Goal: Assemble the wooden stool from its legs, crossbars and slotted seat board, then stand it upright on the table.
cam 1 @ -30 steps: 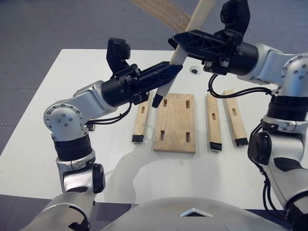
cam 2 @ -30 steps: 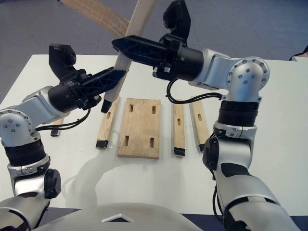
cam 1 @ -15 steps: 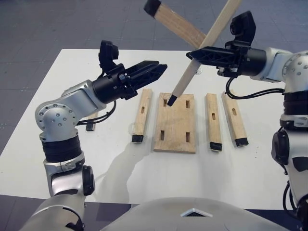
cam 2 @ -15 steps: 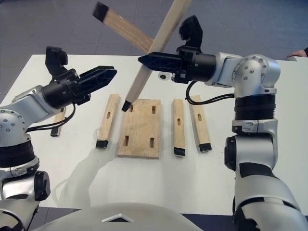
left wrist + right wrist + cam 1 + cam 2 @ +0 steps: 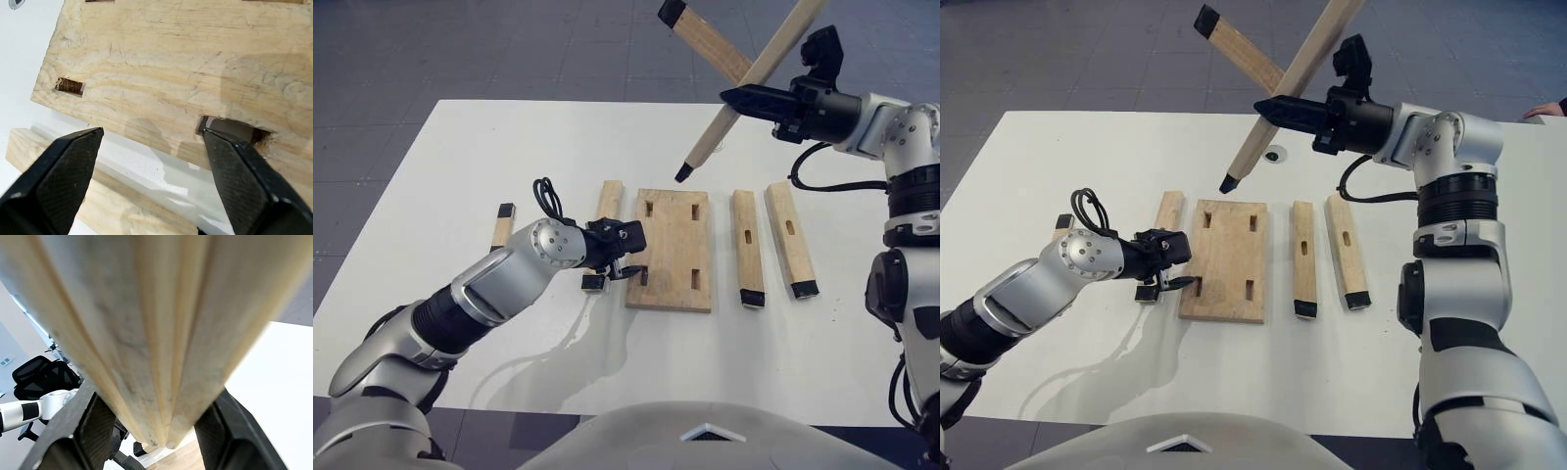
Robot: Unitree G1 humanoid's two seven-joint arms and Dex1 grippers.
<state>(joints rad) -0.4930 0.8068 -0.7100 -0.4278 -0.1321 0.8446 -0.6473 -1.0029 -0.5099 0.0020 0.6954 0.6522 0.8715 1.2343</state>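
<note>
While the right gripper (image 5: 732,96) is up in the air over the far side of the table (image 5: 431,196), it's clamped tight on a crossed pair of legs (image 5: 773,54). One stick runs steeply down so its black-capped tip (image 5: 682,175) hangs just past the middle of the far edge of the seat board (image 5: 671,257), not touching it. The other stick (image 5: 705,39) crosses it higher up, with its own black cap pointing away.

The seat board lies flat in the middle of the table, four slots facing up. The left gripper (image 5: 152,131) is down low at the board's left edge, near end, with its fingers spread apart and nothing between them. One finger (image 5: 234,176) sits over the near-left slot (image 5: 234,131). The other (image 5: 58,171) is over the leg (image 5: 607,201) lying just beside the board on that side. That arm covers the middle of this leg, but I can make out its black cap at the near end.

Right of the board, two more legs (image 5: 747,245) (image 5: 789,240) lie side by side, each slotted and black-capped at the near end. A shorter wooden piece (image 5: 499,227) with a black far end sits well off to the left. A small round grommet (image 5: 1276,153) sits in the tabletop behind the board. I couldn't read any print on the wood.
</note>
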